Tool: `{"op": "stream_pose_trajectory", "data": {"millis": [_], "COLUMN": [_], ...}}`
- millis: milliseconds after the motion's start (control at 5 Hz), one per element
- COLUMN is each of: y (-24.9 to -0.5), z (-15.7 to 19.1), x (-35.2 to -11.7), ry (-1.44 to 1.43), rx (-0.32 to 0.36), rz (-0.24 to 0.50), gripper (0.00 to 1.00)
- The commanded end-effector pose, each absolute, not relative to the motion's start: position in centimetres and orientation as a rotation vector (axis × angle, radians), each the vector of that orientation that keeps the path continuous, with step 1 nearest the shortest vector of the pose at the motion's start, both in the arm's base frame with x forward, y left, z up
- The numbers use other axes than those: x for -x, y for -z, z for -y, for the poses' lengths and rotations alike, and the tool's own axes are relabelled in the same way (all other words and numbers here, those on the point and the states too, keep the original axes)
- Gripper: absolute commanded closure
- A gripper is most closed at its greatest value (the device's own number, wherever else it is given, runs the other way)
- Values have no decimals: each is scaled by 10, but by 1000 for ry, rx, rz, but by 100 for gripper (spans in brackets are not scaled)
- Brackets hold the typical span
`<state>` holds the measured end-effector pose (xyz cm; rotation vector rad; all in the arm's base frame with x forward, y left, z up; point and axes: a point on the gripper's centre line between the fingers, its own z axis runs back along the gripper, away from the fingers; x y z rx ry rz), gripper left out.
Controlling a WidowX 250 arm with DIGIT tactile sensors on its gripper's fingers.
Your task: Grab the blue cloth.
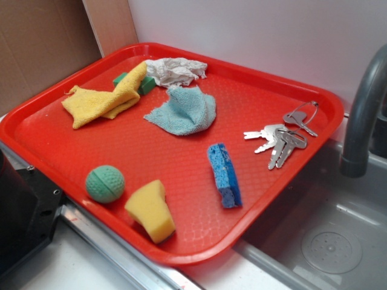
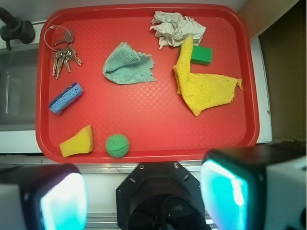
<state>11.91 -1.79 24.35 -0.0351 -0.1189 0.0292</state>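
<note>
Blue cloth [image 2: 127, 64] is seen crumpled on the red tray [image 2: 144, 129], near the whitish rag [image 2: 176, 28] and well apart from the blue sponge [image 2: 65, 97]. Gripper [image 2: 144, 196] jaws are held apart, off the tray. Risk judged: rag or yellow cloth [image 2: 204, 86] snagged by a drifting descent

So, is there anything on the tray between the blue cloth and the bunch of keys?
No. In the wrist view, only bare red tray lies between the blue cloth and the keys; the exterior view agrees.
</note>
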Motion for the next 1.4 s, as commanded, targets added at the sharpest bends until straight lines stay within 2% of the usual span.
{"op": "stream_pose_trajectory", "data": {"millis": [0,200,400,600,800,1000,1200], "y": [-244,-194,-150,-126,-98,-71,-58], "z": [18,13,22,36,37,42,43], "x": [-119,-165,-192,-223,-250,-274,-308], "ry": [-29,-4,-229,-369,-614,-704,-669], "rx": [35,31,63,121,27,-14,-33], "rz": [119,68,125,135,133,146,133], "gripper": [0,0,0,0,0,0,0]}}
